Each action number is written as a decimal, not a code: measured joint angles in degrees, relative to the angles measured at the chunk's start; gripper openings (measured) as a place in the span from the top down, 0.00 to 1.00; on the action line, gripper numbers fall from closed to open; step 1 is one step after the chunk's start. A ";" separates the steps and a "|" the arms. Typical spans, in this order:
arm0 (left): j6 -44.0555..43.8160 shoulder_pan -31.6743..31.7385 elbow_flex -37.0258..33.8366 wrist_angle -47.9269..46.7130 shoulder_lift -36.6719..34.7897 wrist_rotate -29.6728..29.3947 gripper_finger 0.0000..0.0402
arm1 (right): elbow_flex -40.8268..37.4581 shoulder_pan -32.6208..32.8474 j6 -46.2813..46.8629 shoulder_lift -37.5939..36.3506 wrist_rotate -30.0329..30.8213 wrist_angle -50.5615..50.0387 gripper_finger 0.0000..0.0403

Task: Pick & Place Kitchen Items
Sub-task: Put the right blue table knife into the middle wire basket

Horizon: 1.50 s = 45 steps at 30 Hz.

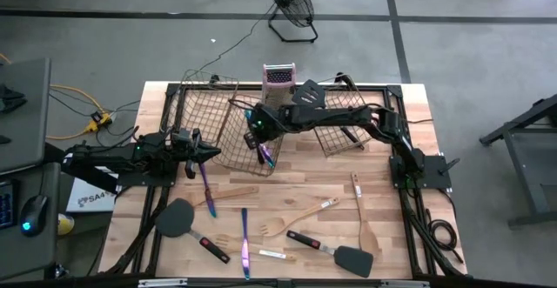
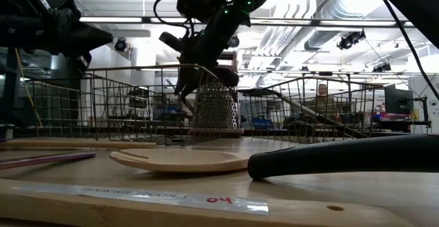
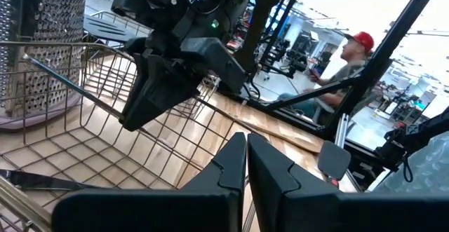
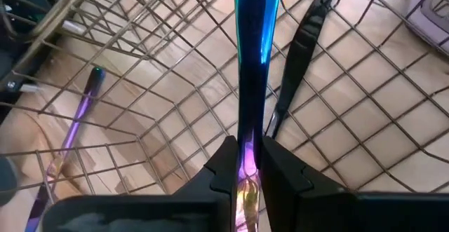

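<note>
Looking down from above, the kitchen items were mostly spread over the near half of the wooden table (image 1: 383, 192): a slim iridescent purple-blue piece (image 1: 244, 244) lying straight near the front edge, another purple piece (image 1: 207, 186) just beside the left arm, a pale wooden fork (image 1: 291, 221) and a long wooden spoon (image 1: 364, 218) off to the right, a flat wooden spatula (image 1: 237, 193) in the middle, plus two black spatulas with red-black handles, one front left (image 1: 178, 219) and one front right (image 1: 335, 251). The shiny cutlery really stood out, going from bright blue to violet along the handle. The right gripper (image 4: 244, 163) was reaching over the middle wire basket (image 1: 228, 124), and its fingers (image 4: 223, 167) were clamped tight on one of those iridescent pieces (image 4: 250, 64), which ran straight out past the fingertips over the mesh floor. A black-handled utensil (image 4: 298, 46) already lay in that basket just beside it, and another purple piece (image 4: 74, 130) showed beyond the wire wall on the table. The metal box grater (image 1: 278, 77) stood upright between the baskets. The left gripper (image 3: 246, 163) hung over the table's left side next to the basket, with its fingers (image 3: 224, 172) pressed together and nothing between them. In the left wrist view a person in a red cap (image 3: 349, 57) sat in the room beyond the table.
</note>
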 joint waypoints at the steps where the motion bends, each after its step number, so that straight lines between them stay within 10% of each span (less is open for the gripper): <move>1: 0.00 0.00 0.01 0.00 0.01 0.00 0.96 | 0.00 0.02 -0.06 -0.12 0.00 0.09 0.92; 45: 0.01 0.01 0.01 0.00 0.00 0.18 0.96 | 0.02 0.48 13.87 0.08 4.66 1.16 0.92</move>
